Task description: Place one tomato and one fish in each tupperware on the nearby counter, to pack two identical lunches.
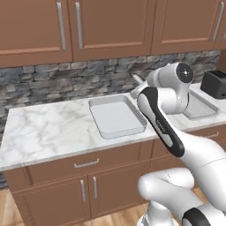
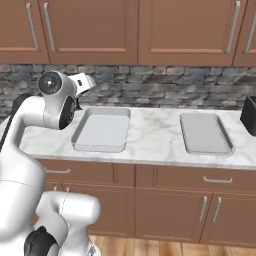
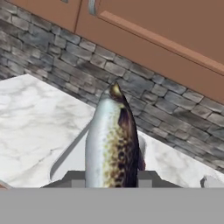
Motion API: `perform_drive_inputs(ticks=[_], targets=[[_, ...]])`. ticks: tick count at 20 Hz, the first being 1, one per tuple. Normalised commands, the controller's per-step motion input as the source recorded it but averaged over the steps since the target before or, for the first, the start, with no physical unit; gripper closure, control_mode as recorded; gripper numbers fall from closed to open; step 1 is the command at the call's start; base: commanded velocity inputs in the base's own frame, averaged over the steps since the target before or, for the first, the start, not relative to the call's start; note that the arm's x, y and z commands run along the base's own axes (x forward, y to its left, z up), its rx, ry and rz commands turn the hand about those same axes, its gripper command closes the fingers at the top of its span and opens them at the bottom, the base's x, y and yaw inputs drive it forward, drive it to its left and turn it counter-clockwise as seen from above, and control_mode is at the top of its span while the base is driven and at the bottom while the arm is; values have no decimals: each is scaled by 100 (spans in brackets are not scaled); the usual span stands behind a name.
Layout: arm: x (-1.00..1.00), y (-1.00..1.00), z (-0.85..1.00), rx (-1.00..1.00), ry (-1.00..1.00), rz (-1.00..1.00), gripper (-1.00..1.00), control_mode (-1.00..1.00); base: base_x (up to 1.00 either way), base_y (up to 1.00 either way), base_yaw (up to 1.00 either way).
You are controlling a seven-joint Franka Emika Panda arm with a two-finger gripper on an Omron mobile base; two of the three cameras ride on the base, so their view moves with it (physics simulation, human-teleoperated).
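Two pale tupperware trays sit well apart on the white marble counter (image 2: 150, 135): the left tray (image 2: 102, 129) near the arm, the right tray (image 2: 205, 133) toward a black toaster (image 1: 215, 84) at the counter's far end. Both trays look bare inside. Brown wall cabinets (image 2: 135, 25) hang over a grey stone backsplash (image 2: 165, 85). Raised near the back of the left tray, the gripper (image 3: 111, 181) has its fingers pressed in on a silvery grey fish (image 3: 113, 142) with a speckled brown flank, which stands between them with one narrow end pointing away toward the backsplash. In the left base view the fish's tip (image 1: 137, 78) pokes out past the wrist.
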Motion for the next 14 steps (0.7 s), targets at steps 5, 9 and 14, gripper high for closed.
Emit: perform_drive_inputs(ticks=[5, 9, 14], targets=[[0, 0, 0, 0, 0, 0, 100, 100, 35, 15, 0], [0, 0, 0, 0, 0, 0, 100, 100, 47, 19, -1], [0, 0, 0, 0, 0, 0, 100, 100, 48, 19, -1]])
